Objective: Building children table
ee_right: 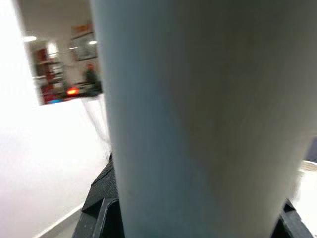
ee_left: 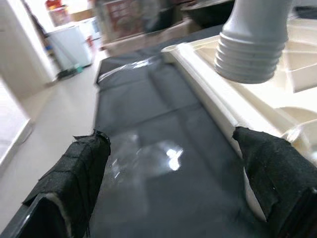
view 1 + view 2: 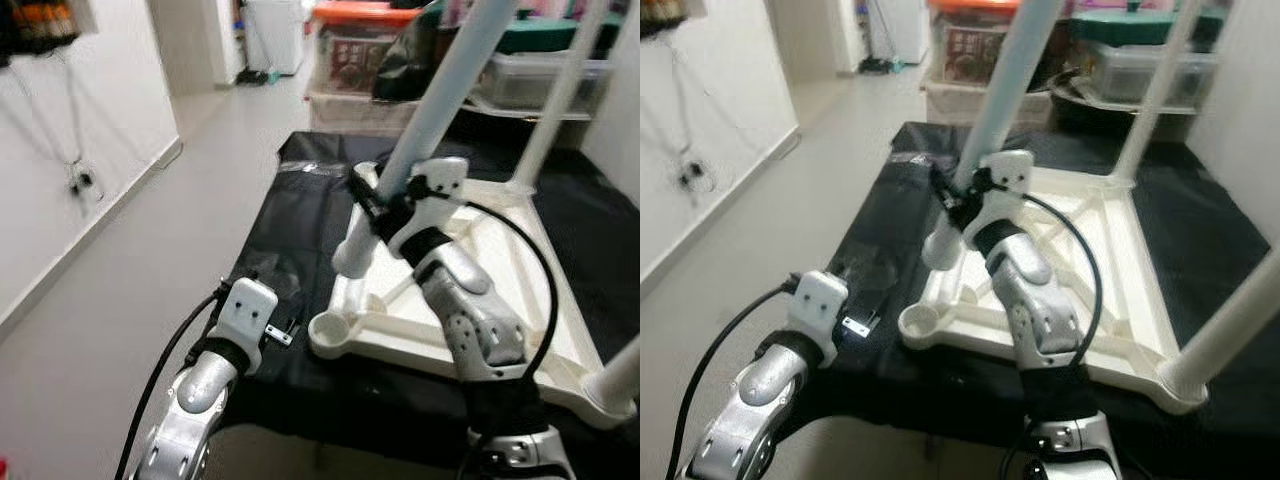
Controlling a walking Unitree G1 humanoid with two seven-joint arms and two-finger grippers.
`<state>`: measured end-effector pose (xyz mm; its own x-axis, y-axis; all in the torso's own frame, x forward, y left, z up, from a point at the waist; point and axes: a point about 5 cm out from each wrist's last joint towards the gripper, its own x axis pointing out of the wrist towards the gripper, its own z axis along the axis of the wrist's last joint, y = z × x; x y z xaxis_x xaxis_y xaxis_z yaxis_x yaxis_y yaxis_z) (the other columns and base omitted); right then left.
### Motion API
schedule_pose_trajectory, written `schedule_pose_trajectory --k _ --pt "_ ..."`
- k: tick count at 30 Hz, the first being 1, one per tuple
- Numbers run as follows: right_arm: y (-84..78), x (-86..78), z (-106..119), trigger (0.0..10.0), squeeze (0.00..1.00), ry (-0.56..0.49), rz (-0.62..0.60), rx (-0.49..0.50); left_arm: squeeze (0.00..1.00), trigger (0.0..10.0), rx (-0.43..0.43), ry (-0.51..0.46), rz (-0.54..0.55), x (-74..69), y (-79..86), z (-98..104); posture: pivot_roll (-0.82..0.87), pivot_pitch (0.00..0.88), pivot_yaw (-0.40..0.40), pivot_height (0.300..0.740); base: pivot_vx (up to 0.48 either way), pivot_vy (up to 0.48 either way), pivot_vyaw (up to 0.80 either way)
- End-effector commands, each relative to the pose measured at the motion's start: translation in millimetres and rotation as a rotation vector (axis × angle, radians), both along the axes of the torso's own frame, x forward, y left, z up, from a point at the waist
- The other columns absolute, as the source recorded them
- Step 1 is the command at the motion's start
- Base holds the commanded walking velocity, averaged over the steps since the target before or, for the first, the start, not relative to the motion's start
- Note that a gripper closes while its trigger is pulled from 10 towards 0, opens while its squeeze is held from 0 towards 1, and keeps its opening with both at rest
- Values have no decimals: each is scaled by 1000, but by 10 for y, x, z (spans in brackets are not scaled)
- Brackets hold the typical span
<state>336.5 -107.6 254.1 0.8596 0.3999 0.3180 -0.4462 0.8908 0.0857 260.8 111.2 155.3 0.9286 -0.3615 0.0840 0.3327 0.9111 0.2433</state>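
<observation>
White table leg (image 3: 440, 95), clamped in the right gripper (image 3: 385, 210), needs lowering into the tabletop's (image 3: 520, 270) empty corner socket (image 3: 330, 328); left gripper (image 2: 173, 188) hovers wide open, empty.

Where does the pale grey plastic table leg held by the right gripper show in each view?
Left eye view: pale grey plastic table leg slants from top centre into the right gripper.
Right eye view: same slant, top centre.
Left wrist view: its ribbed end.
Right wrist view: close up.
Shared landmark: upturned white tabletop.
</observation>
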Motion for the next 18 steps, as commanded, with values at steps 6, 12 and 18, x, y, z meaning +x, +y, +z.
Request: schedule_pose_trajectory --k 6,12,18 --pt "3 -7 -20 10000 0 -6 -4 -4 0 10000 -12 31 2 -124 -36 -60 165 0 -39 740 0 0 800" --pt "-18 18 -52 10000 0 10 -15 4 0 10000 -8 61 30 -168 -41 -125 164 0 -37 740 0 -379 346" --pt "-17 34 -68 10000 0 25 -14 19 0 10000 -26 82 50 -178 -44 -130 163 0 -38 740 0 -290 0"
